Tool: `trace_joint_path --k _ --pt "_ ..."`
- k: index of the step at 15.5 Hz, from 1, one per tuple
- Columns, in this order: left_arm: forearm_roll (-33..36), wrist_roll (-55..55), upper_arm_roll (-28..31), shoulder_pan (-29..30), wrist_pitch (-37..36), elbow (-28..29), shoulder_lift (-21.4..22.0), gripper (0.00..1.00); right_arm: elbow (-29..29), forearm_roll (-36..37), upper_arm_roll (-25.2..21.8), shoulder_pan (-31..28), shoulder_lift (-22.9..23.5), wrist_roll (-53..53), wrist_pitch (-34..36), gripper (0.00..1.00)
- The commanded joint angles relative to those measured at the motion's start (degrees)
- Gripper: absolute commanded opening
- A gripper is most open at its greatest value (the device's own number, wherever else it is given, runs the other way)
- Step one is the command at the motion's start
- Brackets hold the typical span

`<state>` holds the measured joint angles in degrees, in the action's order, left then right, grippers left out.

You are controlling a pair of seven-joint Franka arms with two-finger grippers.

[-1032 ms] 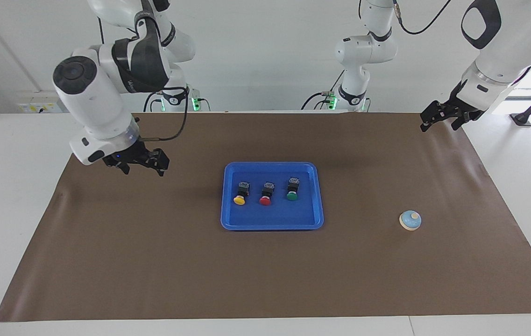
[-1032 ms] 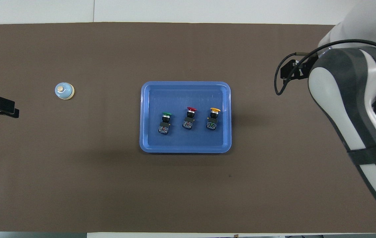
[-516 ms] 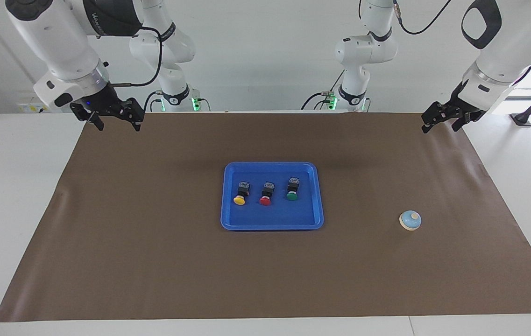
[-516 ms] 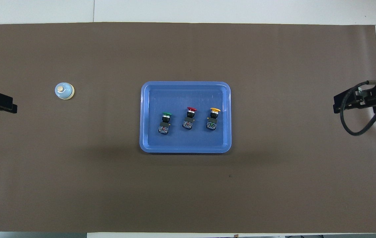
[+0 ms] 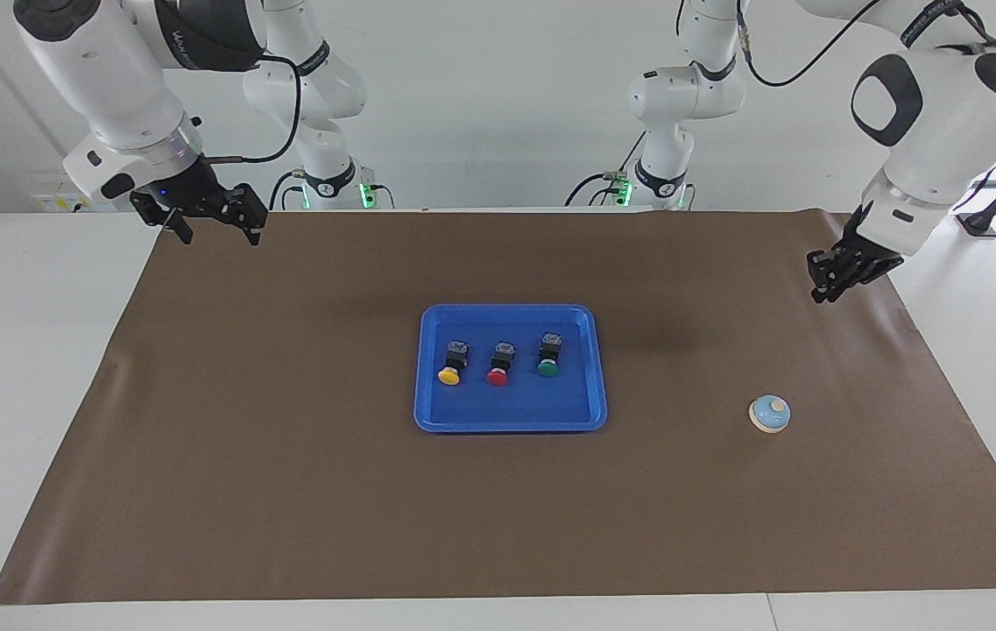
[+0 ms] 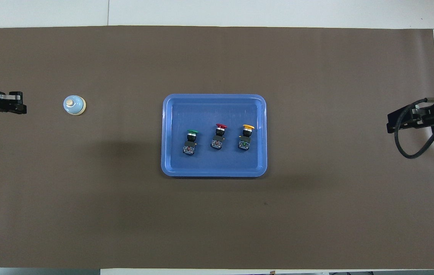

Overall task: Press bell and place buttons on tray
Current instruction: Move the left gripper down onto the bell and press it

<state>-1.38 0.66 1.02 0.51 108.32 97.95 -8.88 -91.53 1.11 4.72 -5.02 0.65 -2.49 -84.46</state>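
The blue tray [image 5: 511,426] [image 6: 213,173] lies mid-mat. Three buttons lie in it in a row: yellow [image 5: 450,366] [image 6: 246,137], red [image 5: 498,365] [image 6: 218,136] and green [image 5: 548,358] [image 6: 190,141]. The small light-blue bell [image 5: 769,414] [image 6: 74,105] stands alone on the mat toward the left arm's end. My left gripper [image 5: 822,289] [image 6: 21,108] hangs shut and holding nothing over the mat's edge at that end, apart from the bell. My right gripper [image 5: 219,235] [image 6: 392,124] waits open, raised over the mat's corner at the right arm's end.
A brown mat [image 5: 287,491] [image 6: 217,221] covers most of the white table [image 5: 24,350]. A black cable [image 6: 411,149] loops from the right wrist.
The left gripper has shut and come down and inward over the mat toward the bell. The right arm pulled up and back from beside the tray, then held still.
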Motion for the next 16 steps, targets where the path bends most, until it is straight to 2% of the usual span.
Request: trace_joint_path --k 1,5,10,16 --pt "0.50 -0.57 -0.23 0.45 6.26 -2.06 -6.31 0.00 -1.02 -0.93 0.29 -0.96 -1.00 1.44 -0.70 1.00" --pt "0.50 -0.66 -0.14 -0.16 7.52 -4.25 -11.68 0.00 -0.93 -0.85 0.29 -0.96 -1.00 1.44 -0.70 1.00" --pt "0.68 -0.66 -0.14 -0.34 10.85 -3.55 -13.97 0.00 -0.75 -0.85 0.38 -0.78 -1.35 1.44 -0.35 1.00" --pt "0.76 -0.75 -0.14 -0.43 15.25 -0.04 -14.58 0.00 -0.75 -0.85 0.38 -0.87 -1.35 1.44 -0.35 1.00"
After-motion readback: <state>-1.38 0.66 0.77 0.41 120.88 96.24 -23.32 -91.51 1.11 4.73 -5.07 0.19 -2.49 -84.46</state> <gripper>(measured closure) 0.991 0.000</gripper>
